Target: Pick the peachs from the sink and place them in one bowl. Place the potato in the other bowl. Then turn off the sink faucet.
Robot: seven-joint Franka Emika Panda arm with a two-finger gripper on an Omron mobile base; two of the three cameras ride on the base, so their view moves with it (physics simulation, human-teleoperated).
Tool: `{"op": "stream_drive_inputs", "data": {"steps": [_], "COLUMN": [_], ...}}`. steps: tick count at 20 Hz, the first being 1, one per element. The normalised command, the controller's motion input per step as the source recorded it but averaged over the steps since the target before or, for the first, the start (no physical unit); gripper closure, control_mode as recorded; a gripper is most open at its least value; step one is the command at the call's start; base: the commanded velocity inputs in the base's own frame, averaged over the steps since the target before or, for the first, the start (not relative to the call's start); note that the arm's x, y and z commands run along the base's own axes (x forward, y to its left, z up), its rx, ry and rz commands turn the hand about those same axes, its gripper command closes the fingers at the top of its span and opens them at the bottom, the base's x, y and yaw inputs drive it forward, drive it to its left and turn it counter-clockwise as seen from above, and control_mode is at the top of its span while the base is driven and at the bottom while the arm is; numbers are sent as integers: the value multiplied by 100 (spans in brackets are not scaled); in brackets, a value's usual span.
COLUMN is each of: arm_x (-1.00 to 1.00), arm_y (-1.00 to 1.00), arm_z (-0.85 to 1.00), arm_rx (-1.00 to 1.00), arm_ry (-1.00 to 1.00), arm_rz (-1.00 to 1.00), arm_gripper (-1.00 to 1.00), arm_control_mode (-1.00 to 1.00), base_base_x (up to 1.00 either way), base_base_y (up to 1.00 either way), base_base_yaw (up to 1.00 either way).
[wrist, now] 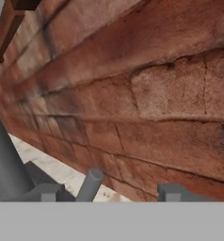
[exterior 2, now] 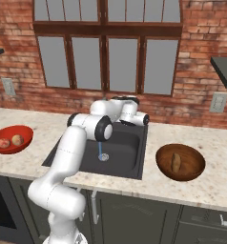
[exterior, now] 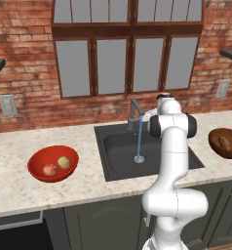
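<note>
Two small dark fingertips (wrist: 47, 193) of the gripper (wrist: 109, 193) are sticking up closest to the hand camera, standing apart, with a thin grey handle (wrist: 90, 184) of the sink faucet (exterior: 134, 114) poking up between them; I cannot tell if they are squeezing it. One faucet is standing at 12 o'clock behind the one dark sink (exterior: 119, 151), its stem upright and its spout bending toward the basin. One thin blue stream of water (exterior: 139, 141) is falling straight down to the drain (exterior: 139, 159). Two bowls are sitting on the counter (exterior: 15, 171). One red bowl (exterior: 38, 163) at 9 o'clock from the sink is holding two peachs (exterior: 57, 166), side by side. One brown wooden bowl (exterior 2: 194, 162) at 3 o'clock is holding one potato (exterior 2: 175, 162), lying with its long side pointing toward the brick wall (wrist: 147, 84).
</note>
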Motion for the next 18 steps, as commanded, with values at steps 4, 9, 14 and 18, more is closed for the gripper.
{"op": "stream_drive_inputs", "data": {"steps": [4,9,14,18], "arm_x": [41,21,3,39], "arm_y": [0,0,1,18], "arm_z": [-28,-10,-2,-4], "arm_rx": [0,0,0,5], "arm_ry": [0,-8,-1,0], "arm_rz": [27,2,3,25], "arm_gripper": [100,100,100,100], "arm_control_mode": [-100,-100,-100,-100], "base_base_x": [0,0,0,0], "base_base_y": [0,0,0,0], "base_base_yaw": [0,0,0,0]}}
